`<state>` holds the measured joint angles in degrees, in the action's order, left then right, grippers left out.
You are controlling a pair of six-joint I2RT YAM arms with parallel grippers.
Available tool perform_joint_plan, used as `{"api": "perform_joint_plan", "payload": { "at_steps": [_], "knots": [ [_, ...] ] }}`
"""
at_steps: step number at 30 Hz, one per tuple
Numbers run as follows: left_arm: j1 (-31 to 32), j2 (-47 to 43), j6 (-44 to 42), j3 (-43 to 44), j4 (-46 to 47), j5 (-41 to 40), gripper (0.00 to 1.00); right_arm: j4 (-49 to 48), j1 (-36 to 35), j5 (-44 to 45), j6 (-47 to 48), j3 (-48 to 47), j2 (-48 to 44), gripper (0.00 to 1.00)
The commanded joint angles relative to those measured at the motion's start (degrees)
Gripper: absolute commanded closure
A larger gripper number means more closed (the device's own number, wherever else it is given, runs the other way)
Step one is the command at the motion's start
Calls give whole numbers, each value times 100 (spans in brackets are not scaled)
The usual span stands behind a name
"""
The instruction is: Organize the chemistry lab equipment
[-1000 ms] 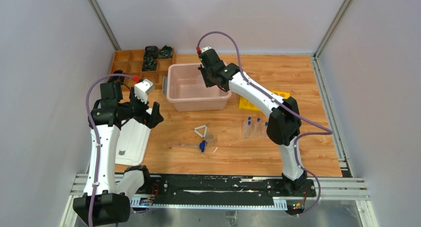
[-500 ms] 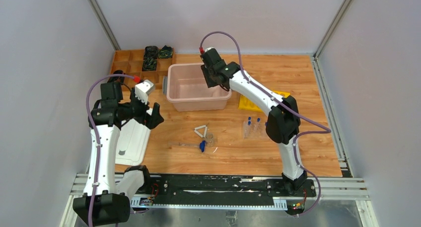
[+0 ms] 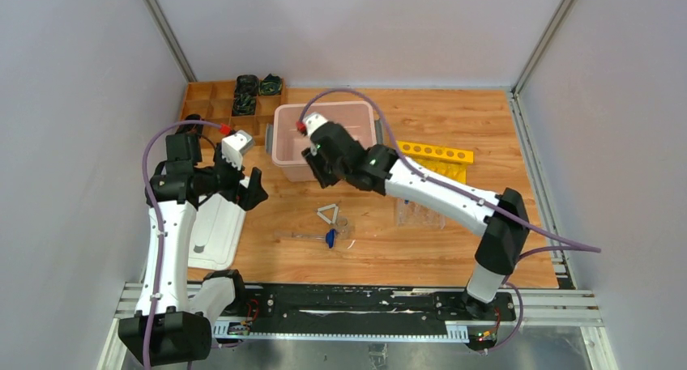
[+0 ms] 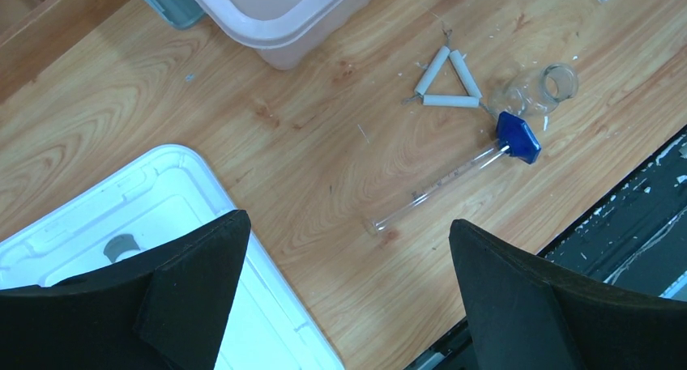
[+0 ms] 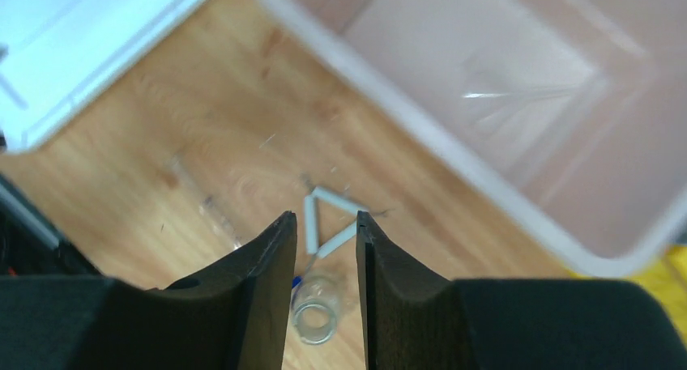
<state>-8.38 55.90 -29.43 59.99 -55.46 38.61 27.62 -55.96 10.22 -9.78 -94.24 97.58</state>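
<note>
Worktop [image 3: 486,119]: pale wood, walled in on three sides.
Right arm [image 3: 437,193]: stretched from the near right towards the middle, lying across the tube rack in the top view.
Bin [image 3: 281,147]: pink, open-topped, at back centre; its front rim is under the right wrist.
Lid [image 3: 212,232]: white, flat at the near left, below the left gripper.
Tray [image 3: 212,103]: wooden compartments at back left, dark parts [image 3: 247,93] in three of them.
Yellow rack [image 3: 437,152]: a strip with a row of holes, right of the bin.
Left gripper [image 4: 348,222]: jaws spread wide, nothing between them, hanging above the lid's edge.
Right gripper [image 5: 324,218]: jaws a narrow gap apart, empty, above the triangle.
Tube rack [image 3: 415,216]: clear, right of centre; tube caps hidden by the arm.
Rod [image 4: 441,184]: thin clear stem, blue tip, lying flat near the triangle.
Triangle [image 4: 450,101]: three white tubes on wire, flat in front of the bin.
Jar [image 4: 535,88]: small, clear, upright between triangle and blue tip.
</note>
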Motion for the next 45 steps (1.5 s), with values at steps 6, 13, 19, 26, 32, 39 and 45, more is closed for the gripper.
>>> {"api": "perform_joint_plan", "payload": {
  "at_steps": [6,13,19,26,32,39,45],
  "knots": [
    [34,-26,-113,139,0,-186,0,-177,-514,-791,-239,723,926,67],
    [30,-120,-202,71,0,-187,0,-178,-534,-890,-295,799,1448,68],
    [30,-130,-237,57,0,-164,0,-194,-535,-815,-274,834,1717,68],
    [32,-172,-229,92,0,-177,0,-309,-533,-639,-280,881,1950,69],
    [30,-208,-228,62,5,-195,0,-633,-530,-436,-322,1151,1905,68],
    [32,-245,-212,91,5,-205,0,-814,-534,-537,-390,1348,1999,75],
    [32,-284,-224,83,2,-196,0,-767,-527,-470,-170,1256,1681,99]
  ]
}}
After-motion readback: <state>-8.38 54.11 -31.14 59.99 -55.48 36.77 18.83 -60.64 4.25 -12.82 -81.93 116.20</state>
